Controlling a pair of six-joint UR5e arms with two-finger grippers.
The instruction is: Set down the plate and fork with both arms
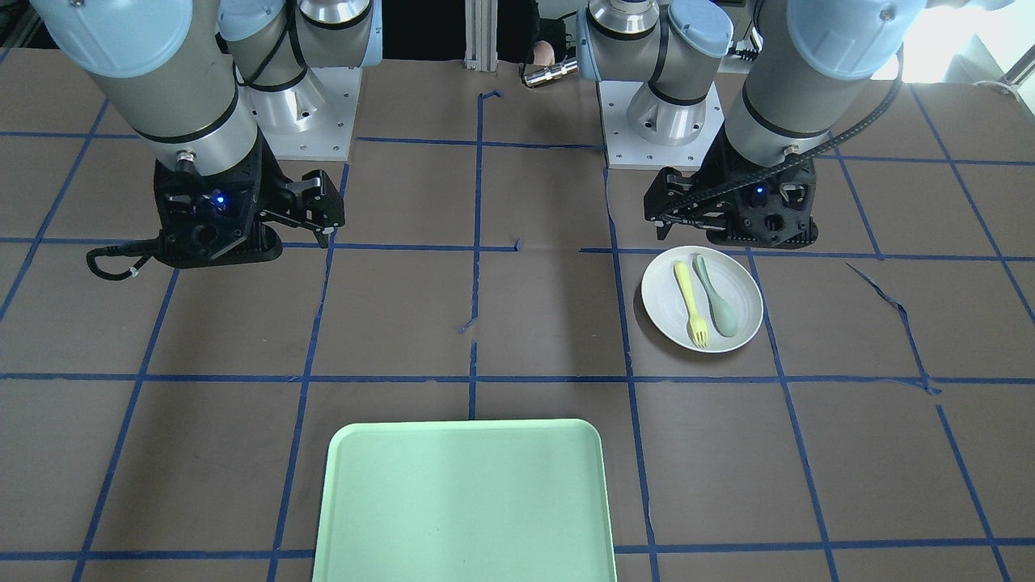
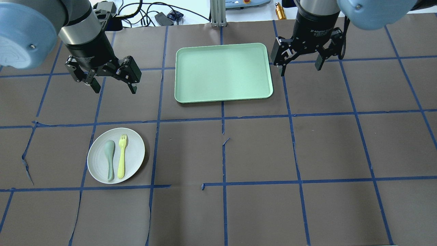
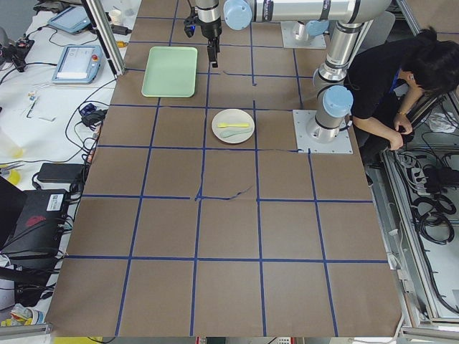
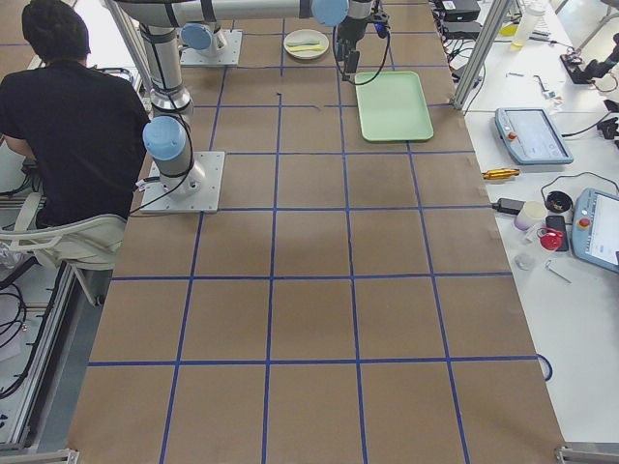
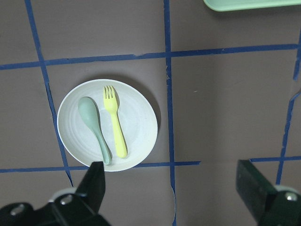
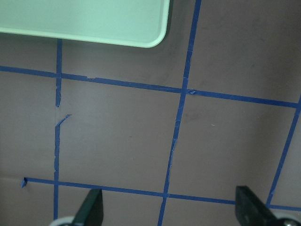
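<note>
On the desk (image 2: 259,153), the overhead view shows the tray (image 2: 223,71) between the left fingers (image 2: 132,85) and right fingers (image 2: 280,66), each pair spread wide and empty. The plate (image 2: 135,150) sits on the robot's left, carrying the fork (image 2: 122,160) beside a spoon (image 2: 109,159). The left wrist view frames them, the right wrist view just a tray corner.

Bright, even light falls from above, so the plate (image 2: 135,158) throws only a thin soft shadow on the brown table (image 2: 259,205). White glare burns out the front-facing view's upper right corner, and the black fingers (image 5: 96,183) low in the left wrist view look blurred.
</note>
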